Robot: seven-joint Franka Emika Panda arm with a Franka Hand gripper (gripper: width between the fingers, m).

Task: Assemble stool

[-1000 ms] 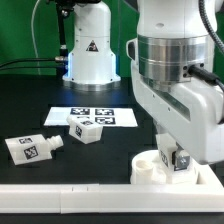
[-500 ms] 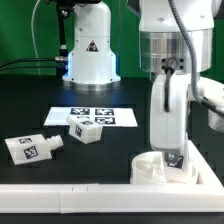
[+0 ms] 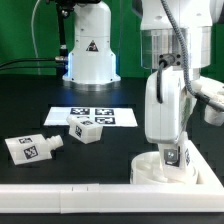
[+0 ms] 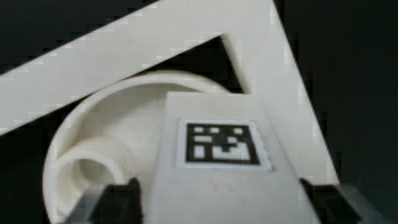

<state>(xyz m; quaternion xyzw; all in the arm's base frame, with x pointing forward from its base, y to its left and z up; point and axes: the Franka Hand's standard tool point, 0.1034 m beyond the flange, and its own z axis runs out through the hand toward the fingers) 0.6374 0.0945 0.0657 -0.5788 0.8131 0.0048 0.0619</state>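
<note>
The seat (image 3: 146, 171) of the stool is lying in the lower right of the exterior view, on the black table (image 3: 30, 110) and close to the white border rail (image 3: 60, 190). In the wrist view the seat (image 4: 111, 125) is seen just beside a corner of this rail (image 4: 267, 50).

One leg (image 3: 170, 156) is standing upright on the seat. Its square tag is facing the camera, and its lower end is at the seat or touching it. Whether it is already sitting in a socket cannot be told, because the socket is hidden by the leg itself. The gripper (image 4: 222, 205) is opening around this leg (image 4: 222, 115), with one dark finger on each side of it.

Two other legs (image 3: 30, 148) (image 3: 85, 128) are lying loose in the left half of the exterior view, well apart from the seat. The marker board (image 3: 110, 114) is lying behind them, near the middle of the frame.

The step in hand is judged to be the fitting of the first leg into the seat. For the next move, the leg probably has to be released and left standing, then gripped again and turned until it is fixed. Only after that should a loose leg be fetched.
</note>
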